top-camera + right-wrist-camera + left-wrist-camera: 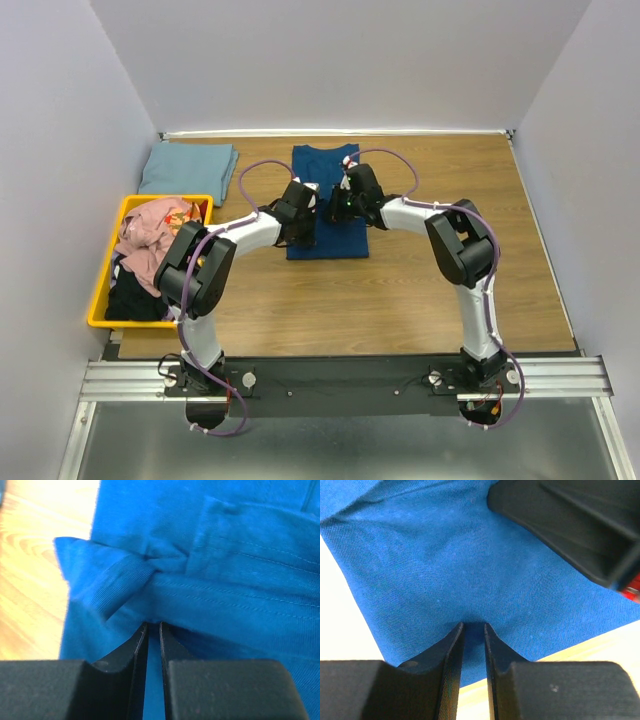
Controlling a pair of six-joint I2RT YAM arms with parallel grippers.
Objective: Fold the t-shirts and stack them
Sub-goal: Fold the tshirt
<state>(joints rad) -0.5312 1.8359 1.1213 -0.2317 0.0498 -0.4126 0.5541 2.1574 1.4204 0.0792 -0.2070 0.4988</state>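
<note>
The matte black fingers of the left gripper [473,625] fill the bottom of the left wrist view. They are closed to a narrow slot on the fine-ribbed knit of the navy t-shirt [325,243], at its edge above the pale wooden table [400,300]. The right gripper [153,624] is even narrower and pinches a bunched, double-stitched hem fold; this detail shows only in its own wrist view. The left wrist and overhead views both show the angular black housing of the right arm [570,525] just beside the left fingers. The overhead view alone shows the shirt as a long rectangle at table centre, a folded grey-blue t-shirt [188,170] at far left, and a yellow bin [100,300] holding crumpled pink [150,235] and black [135,300] shirts.
</note>
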